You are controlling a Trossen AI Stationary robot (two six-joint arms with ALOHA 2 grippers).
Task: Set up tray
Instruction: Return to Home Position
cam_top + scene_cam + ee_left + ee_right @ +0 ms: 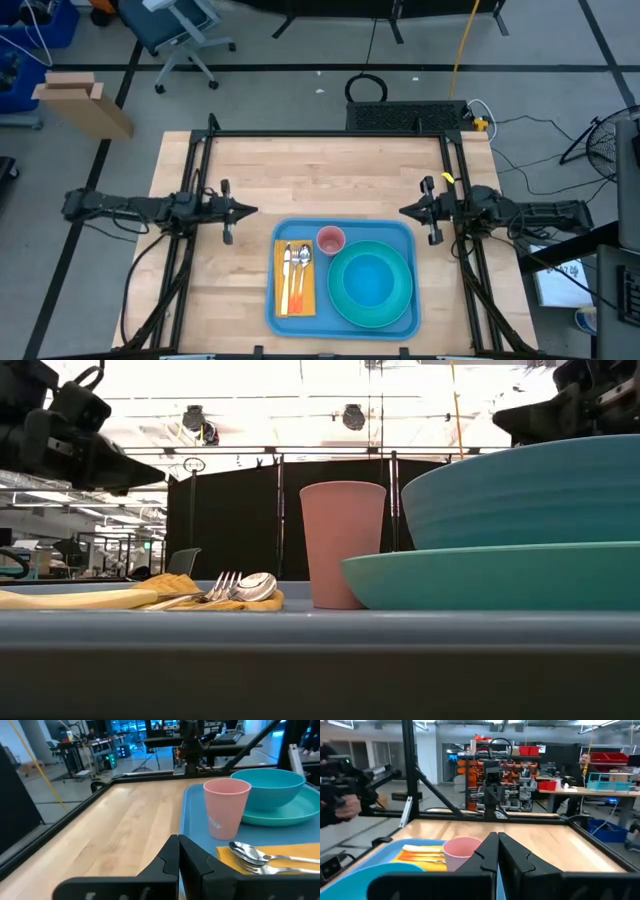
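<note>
Low in the centre of the high view sits the tray (pixel 385 231), smooth blue plastic, rounded corners, low rim. Left gripper (pixel 248 210) and right gripper (pixel 403 211) hang closed beside its upper corners.

This is a robotics lab in an open, workshop-like hall. The left arm (pixel 130 207) and the right arm (pixel 530 213), both dark, reach in from either side of a black metal frame (pixel 330 132) around a wooden table (pixel 320 170). The grey floor carries dark tape lines (pixel 300 68). On it are a coiled black cable (pixel 365 88), a yellow cable (pixel 462 45), a cardboard box (pixel 85 100), a rolling office chair (pixel 175 30) and a floor fan (pixel 615 140). Beyond the table stand black partition screens (pixel 235 520), a workbench (pixel 590 793), red storage bins (pixel 615 757) and an equipment rack (pixel 492 770). A person (pixel 584 764) is near the workbench.
</note>
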